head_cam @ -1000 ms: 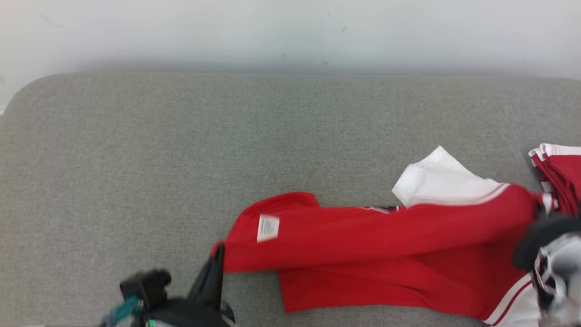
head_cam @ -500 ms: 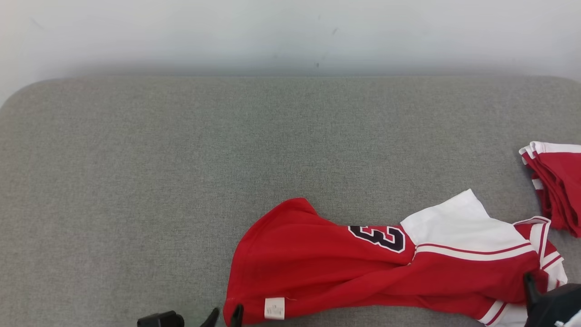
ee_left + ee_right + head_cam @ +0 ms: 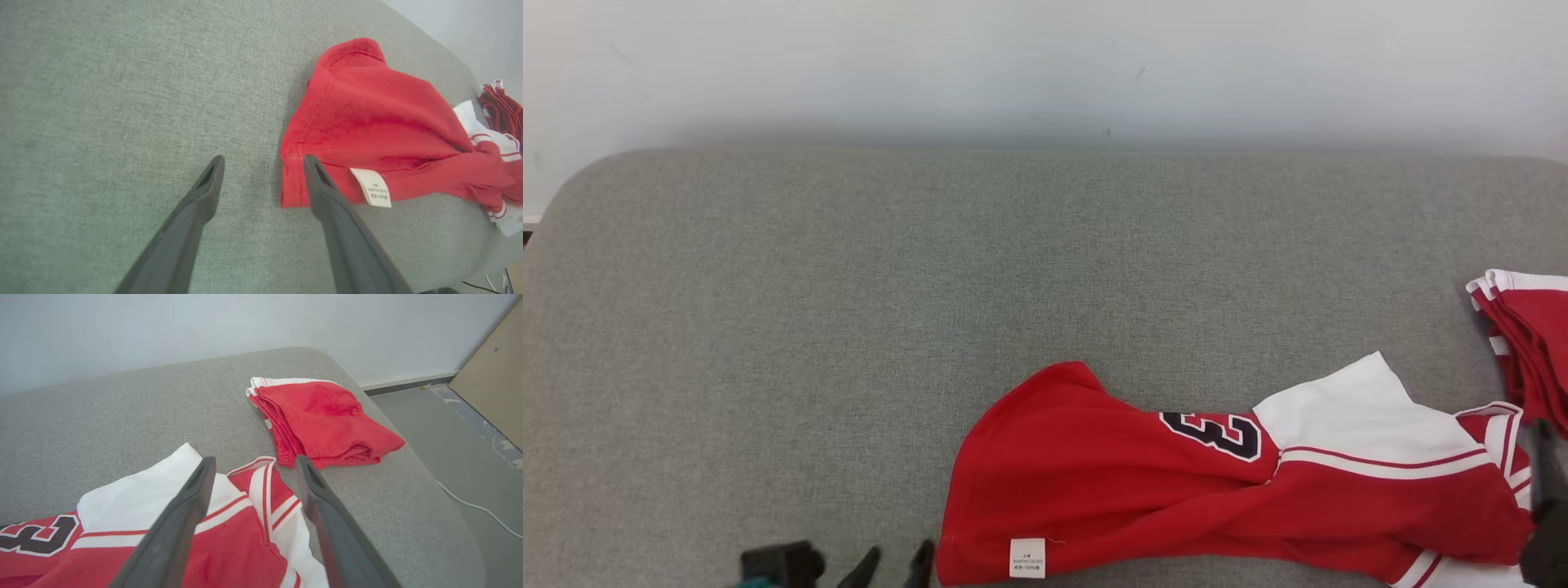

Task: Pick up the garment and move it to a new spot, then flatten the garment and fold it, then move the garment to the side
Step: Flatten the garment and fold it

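The garment (image 3: 1176, 490), a red and white jersey with a dark number, lies rumpled on the grey cushion (image 3: 849, 327) near its front edge. A white label (image 3: 1027, 558) shows at its lower left corner. My left gripper (image 3: 898, 567) stands open just left of that corner; in the left wrist view the open left gripper (image 3: 262, 161) has bare cushion between its fingers and the garment (image 3: 367, 122) beside one finger. My right gripper (image 3: 1547, 490) is at the garment's right end. In the right wrist view the right gripper (image 3: 255, 461) is open above the striped sleeve (image 3: 265, 490), holding nothing.
A folded red garment with white trim (image 3: 1531, 343) lies at the cushion's right end, also seen as a folded pile (image 3: 322, 420) just beyond my right fingers. Past that end are the floor with a white cable (image 3: 474, 504) and a wooden board (image 3: 496, 371). A pale wall (image 3: 1045, 65) stands behind.
Both grippers have opened and let go of the garment, which dropped from being stretched between them onto the cushion, its number now showing. The head camera shifted slightly.
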Motion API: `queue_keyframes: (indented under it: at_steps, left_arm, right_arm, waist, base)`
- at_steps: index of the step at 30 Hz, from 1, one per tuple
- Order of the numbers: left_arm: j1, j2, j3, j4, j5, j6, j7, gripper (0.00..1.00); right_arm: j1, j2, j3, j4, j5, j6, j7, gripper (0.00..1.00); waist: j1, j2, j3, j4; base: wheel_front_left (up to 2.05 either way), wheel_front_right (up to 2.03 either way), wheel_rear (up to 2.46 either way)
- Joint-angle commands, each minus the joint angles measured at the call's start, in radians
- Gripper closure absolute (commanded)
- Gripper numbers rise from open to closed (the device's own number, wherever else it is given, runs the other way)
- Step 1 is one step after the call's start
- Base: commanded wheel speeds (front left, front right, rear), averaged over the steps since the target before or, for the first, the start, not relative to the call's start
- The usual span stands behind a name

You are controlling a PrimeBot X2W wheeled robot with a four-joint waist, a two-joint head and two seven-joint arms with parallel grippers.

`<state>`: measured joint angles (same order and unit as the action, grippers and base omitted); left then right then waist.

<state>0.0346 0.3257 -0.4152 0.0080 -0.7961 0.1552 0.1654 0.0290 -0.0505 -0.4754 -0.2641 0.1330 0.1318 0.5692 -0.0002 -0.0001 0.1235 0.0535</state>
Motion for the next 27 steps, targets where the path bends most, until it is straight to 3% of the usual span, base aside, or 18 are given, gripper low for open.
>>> queue_keyframes:
  at_steps: [1, 4, 13, 17, 18, 20, 24, 27]
  left_arm:
    - [-0.028, -0.001, -0.012, 0.003, 0.012, -0.009, 0.009, 0.0]
    - [-0.115, 0.005, -0.073, 0.065, 0.05, -0.033, 0.08, 0.0]
    - [-0.233, -0.005, -0.128, 0.172, 0.051, -0.008, 0.253, 0.0]
    - [-0.244, -0.004, -0.136, 0.176, 0.051, -0.01, 0.266, 0.22]
    - [-0.243, -0.005, -0.138, 0.177, 0.053, -0.009, 0.266, 0.36]
    - [-0.244, -0.01, -0.145, 0.18, 0.056, -0.009, 0.266, 0.55]
    - [-0.251, -0.024, -0.161, 0.183, 0.055, -0.018, 0.272, 0.58]
    - [-0.256, -0.032, -0.172, 0.185, 0.058, -0.02, 0.273, 0.52]
  right_arm:
    - [-0.008, 0.0, 0.012, 0.0, -0.017, -0.003, -0.015, 0.0]
    - [-0.032, 0.0, 0.087, 0.039, -0.027, -0.003, -0.035, 0.0]
    - [-0.066, 0.0, 0.169, 0.091, -0.043, -0.003, -0.045, 0.0]
    - [-0.068, 0.0, 0.173, 0.102, -0.051, -0.003, -0.049, 0.0]
    - [-0.068, 0.0, 0.175, 0.103, -0.052, -0.003, -0.049, 0.0]
    - [-0.069, 0.0, 0.182, 0.103, -0.05, -0.003, -0.045, 0.0]
    - [-0.075, 0.0, 0.195, 0.106, -0.052, -0.003, -0.038, 0.0]
    - [-0.08, 0.0, 0.2, 0.106, -0.053, -0.003, -0.034, 0.0]
  waist:
    - [0.0002, 0.0001, 0.001, 0.0]
    - [0.0002, 0.0001, 0.003, 0.004]
    - [0.0002, 0.0001, 0.008, -0.002]
    - [0.0002, 0.0001, 0.01, -0.006]
    - [0.0002, 0.0001, 0.011, -0.007]
    - [0.0002, 0.0001, 0.013, -0.008]
    - [0.0002, 0.0001, 0.018, -0.006]
    - [0.0002, 0.0001, 0.021, -0.002]
  base:
    - [0.0, 0.0, 0.0]
    - [0.0, 0.0, 0.0]
    - [0.0, 0.0, 0.0]
    - [0.0, 0.0, 0.0]
    - [0.0, 0.0, 0.0]
    - [0.0, 0.0, 0.0]
    - [0.0, 0.0, 0.0]
    - [0.0, 0.0, 0.0]
